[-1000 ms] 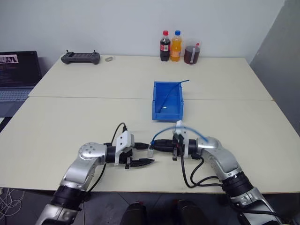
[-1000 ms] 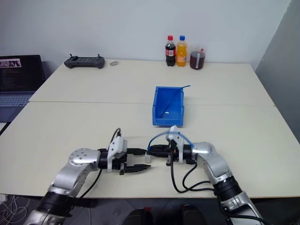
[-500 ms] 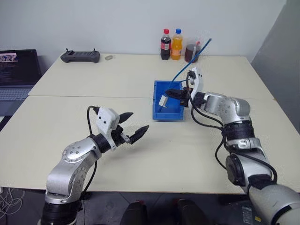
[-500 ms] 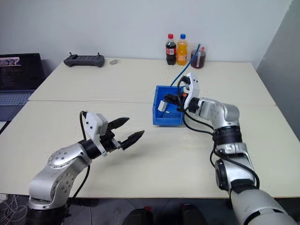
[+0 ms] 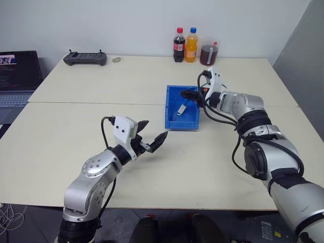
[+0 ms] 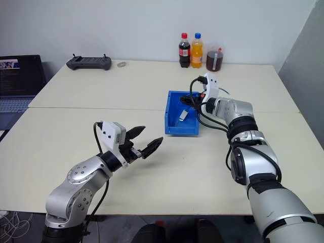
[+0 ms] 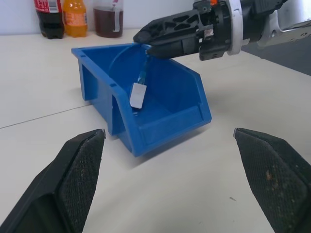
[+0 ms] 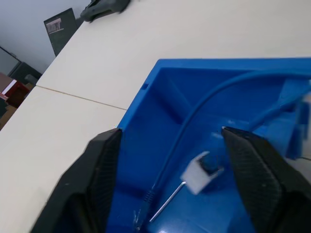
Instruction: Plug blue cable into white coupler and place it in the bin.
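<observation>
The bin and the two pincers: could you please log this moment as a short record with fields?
bin: bright blue, open-topped, upright on the table
white coupler: inside the bin's opening, on the end of the blue cable; whether it rests on the floor is unclear
blue cable: curves down into the bin
right pincer: open, over the bin's rim, holding nothing
left pincer: open and empty, above the table, short of the bin
back of table: three drink containers, controller

Bright even indoor light, soft shadows, sharp head views, blurred near fingers (image 7: 77, 187)
</observation>
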You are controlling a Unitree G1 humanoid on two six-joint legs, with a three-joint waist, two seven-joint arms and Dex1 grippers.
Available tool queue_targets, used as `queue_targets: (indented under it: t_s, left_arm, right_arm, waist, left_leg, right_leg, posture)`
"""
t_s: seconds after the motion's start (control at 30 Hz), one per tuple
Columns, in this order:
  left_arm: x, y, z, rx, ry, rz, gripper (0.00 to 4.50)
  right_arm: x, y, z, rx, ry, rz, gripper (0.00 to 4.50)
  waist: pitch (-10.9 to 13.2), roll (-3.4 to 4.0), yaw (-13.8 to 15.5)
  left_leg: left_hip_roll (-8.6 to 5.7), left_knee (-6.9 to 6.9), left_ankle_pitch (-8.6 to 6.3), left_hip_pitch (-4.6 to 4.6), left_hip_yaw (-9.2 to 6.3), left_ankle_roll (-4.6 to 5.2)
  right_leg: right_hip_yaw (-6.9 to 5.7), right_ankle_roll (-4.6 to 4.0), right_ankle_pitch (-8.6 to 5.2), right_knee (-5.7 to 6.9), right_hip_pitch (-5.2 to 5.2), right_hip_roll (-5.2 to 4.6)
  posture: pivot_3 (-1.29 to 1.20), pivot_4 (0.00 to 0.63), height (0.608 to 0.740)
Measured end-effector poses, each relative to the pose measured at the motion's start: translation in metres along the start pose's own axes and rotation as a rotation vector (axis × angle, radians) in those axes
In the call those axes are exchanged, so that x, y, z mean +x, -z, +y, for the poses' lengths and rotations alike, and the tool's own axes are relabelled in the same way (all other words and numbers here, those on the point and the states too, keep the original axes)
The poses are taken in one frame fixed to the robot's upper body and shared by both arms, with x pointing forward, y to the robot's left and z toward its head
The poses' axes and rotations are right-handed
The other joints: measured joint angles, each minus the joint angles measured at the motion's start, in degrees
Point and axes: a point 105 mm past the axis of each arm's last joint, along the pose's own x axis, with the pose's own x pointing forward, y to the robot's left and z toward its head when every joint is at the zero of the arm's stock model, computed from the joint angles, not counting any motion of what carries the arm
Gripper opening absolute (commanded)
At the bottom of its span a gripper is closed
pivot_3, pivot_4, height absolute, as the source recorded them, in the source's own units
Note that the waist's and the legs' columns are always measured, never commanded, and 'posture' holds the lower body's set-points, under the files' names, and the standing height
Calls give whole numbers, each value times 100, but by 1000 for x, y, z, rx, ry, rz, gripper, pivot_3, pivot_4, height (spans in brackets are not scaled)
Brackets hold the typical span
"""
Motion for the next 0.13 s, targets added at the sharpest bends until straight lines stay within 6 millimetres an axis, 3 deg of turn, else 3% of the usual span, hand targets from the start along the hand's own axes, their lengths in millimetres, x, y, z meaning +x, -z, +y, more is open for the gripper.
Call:
queue_targets:
  t_s: [0.13]
  left_arm:
    - [-2,-5,13,-31,-75,-15,4500]
  right_arm:
    - [-30,-7,-6,-112,-1,-63,3750]
  waist:
    - [0,0,22]
  left_leg:
    - [2,0,0,-3,-9,0]
  right_leg:
    - [-7,0,-1,1,1,1]
  posture:
    - [0,150,740]
